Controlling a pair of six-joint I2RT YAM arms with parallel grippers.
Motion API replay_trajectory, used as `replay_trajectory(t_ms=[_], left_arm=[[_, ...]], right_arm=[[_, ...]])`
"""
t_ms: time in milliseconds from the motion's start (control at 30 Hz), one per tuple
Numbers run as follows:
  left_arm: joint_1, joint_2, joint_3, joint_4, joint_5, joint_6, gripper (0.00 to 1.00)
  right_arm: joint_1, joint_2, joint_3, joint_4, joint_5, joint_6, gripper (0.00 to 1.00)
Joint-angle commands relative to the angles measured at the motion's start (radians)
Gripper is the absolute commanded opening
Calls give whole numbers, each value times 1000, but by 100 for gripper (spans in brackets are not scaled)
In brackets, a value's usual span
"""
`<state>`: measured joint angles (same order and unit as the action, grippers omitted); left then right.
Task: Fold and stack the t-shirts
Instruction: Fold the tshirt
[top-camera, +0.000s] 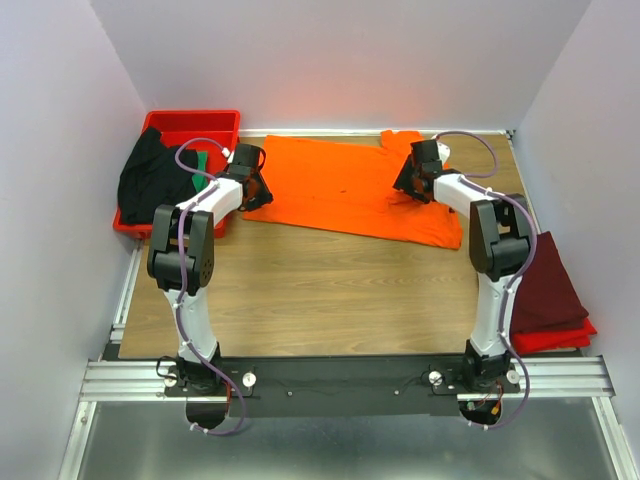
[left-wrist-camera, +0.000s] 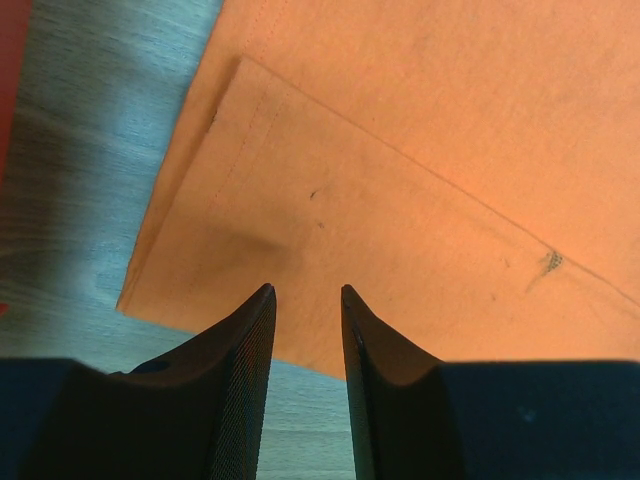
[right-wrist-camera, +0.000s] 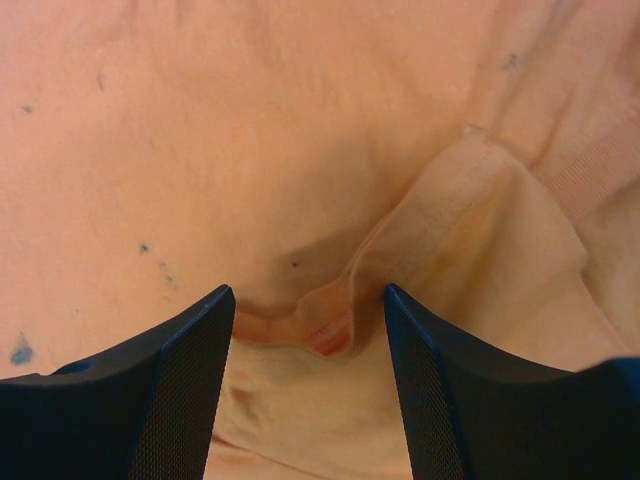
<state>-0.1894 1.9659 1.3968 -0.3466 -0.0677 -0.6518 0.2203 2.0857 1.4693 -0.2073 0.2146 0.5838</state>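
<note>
**Asker:** What lies left of the orange t-shirt (top-camera: 350, 195)?

**Describer:** A red plastic tray (top-camera: 225, 120) sits just beside its left edge. The tray holds a heaped black t-shirt (top-camera: 150, 180) and a glimpse of a green t-shirt (top-camera: 204, 160).

**Asker:** And at the orange t-shirt itself?

**Describer:** It lies partly folded on the wooden table (top-camera: 330, 290). The left gripper (left-wrist-camera: 307, 292) hovers over the shirt's left end, above a stitched hem corner. Its jaws stand a narrow gap apart and hold nothing. The right gripper (right-wrist-camera: 308, 290) is over the shirt's right end, near a ribbed band. Its jaws are wide and straddle a raised ridge of cloth without pinching it.

**Asker:** Anything to the right of the shirt?

**Describer:** A dark maroon t-shirt (top-camera: 545, 285), already folded, lies well to its right.

**Asker:** How should this step be done well?

**Describer:** The arms appear to be taking hold of both ends for a fold. The left claw would do best to settle squarely on the hem corner. The right claw should close on the ridge alone, not on the layers beneath. Lifting both ends together and evenly should keep the cloth from dragging, bunching or skewing the fold line.
</note>
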Motion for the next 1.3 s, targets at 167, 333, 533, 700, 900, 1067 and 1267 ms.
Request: replay_trajectory(t_ms=[167,333,533,700,900,1067,1267], left_arm=[[2,11,11,-2,-21,14,40],[2,16,5,0,-26,12,40],[2,22,-1,5,-32,6,40],[2,31,10,-3,-43,4,40],[2,31,4,-9,-86,-9,40],[-2,50,-16,-20,-145,-42,40],[-39,60,-45,-46,-213,-107,40]], right_arm=[[-13,91,91,-12,11,69,68],[-22,85,95,-9,5,96,68],[-22,25,83,0,-12,76,71],[-22,-71,37,-1,-11,63,73],[-22,-242,-144,-3,19,79,74],[-22,-370,-296,-3,31,105,74],[-24,-408,-423,-3,37,136,75]])
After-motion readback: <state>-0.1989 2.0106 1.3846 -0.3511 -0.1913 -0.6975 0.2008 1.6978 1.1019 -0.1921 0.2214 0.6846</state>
